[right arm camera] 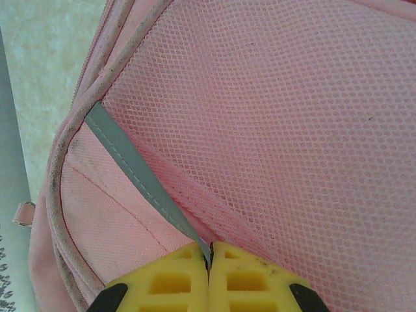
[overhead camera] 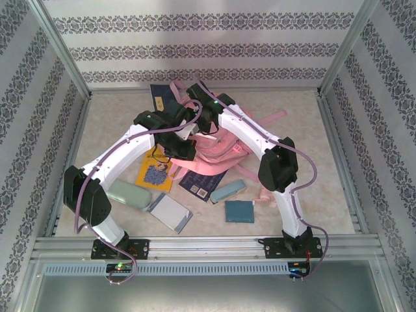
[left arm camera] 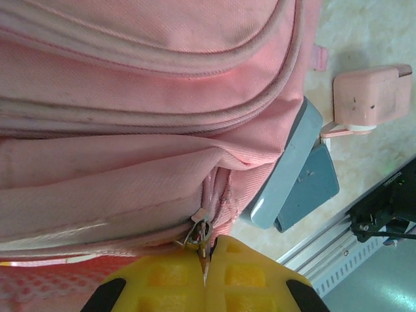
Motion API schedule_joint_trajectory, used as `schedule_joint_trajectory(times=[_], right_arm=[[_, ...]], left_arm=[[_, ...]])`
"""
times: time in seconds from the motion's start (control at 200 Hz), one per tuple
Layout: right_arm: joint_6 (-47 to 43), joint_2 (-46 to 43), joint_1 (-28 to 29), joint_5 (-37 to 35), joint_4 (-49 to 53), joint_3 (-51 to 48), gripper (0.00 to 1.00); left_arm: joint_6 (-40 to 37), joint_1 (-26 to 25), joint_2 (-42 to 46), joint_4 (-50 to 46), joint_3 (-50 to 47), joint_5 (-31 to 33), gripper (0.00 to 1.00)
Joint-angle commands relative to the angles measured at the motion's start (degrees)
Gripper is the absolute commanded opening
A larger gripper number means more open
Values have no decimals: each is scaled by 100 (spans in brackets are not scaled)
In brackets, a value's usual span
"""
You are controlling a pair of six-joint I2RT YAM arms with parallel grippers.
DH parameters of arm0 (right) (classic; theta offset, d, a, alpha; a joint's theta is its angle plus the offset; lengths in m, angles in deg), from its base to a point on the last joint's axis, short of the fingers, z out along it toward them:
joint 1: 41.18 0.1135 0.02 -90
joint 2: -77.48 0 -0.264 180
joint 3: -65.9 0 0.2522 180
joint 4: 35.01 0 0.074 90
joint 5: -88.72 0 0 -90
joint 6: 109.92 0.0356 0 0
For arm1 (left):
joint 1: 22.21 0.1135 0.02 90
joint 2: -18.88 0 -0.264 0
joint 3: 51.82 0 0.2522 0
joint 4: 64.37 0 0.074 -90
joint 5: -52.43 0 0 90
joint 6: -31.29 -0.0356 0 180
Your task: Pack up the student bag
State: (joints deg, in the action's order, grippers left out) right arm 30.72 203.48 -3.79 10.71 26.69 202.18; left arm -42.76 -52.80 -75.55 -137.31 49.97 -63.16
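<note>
While left fingers [left arm camera: 205, 261] pinch the zip pull [left arm camera: 200, 234] — right fingers [right arm camera: 209, 260] pinch grey edge trim [right arm camera: 130, 166].

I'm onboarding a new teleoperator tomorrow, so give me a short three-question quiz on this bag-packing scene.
1. True or false: the left hand is shut on the zipper pull of the student bag.
2. What does the right hand pinch? A) a grey strip beside the bag's mesh panel B) a pencil C) a bottle
3. Fill in: in the top view, the pale green case lies on the robot's ___ side.
Key: 1 true; 2 A; 3 left.
</note>
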Motion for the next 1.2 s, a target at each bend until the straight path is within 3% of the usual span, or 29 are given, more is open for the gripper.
schedule_joint_trajectory(times=[0.0,0.06,0.235,0.415,0.54,0.66,0.759,0.839,0.979,1.199], right_arm=[[460,212,127,421,-755,237,0],[417,263,98,754,-900,271,0],[-493,-85,-196,1334,-1182,-268,30],[-1569,-590,-910,2528,-1795,-976,62],[-2217,-601,-1286,3563,-1754,-1203,62],[-3390,-826,-1324,3873,-1766,-1769,59],[-4587,-1287,-1226,4185,-2356,-2668,61],[-4748,-1347,-1260,4543,-2577,-2961,62],[-5281,-1236,-1188,4626,-2037,-2877,60],[-5313,-1339,-1052,4881,-2089,-3276,47]], left_arm=[[122,-298,-66,-133,99,-410,0],[81,-299,-22,-141,-41,-215,0],[-90,-35,568,53,-449,494,0],[-544,122,805,144,-576,727,0],[-869,161,982,117,-717,919,0],[-1038,195,1135,107,-970,1009,0],[-1109,195,1239,162,-1217,1025,0],[-1168,206,1326,182,-1331,1055,0],[-1224,198,1349,209,-1415,1052,0],[-1321,207,1360,222,-1419,1191,0]])
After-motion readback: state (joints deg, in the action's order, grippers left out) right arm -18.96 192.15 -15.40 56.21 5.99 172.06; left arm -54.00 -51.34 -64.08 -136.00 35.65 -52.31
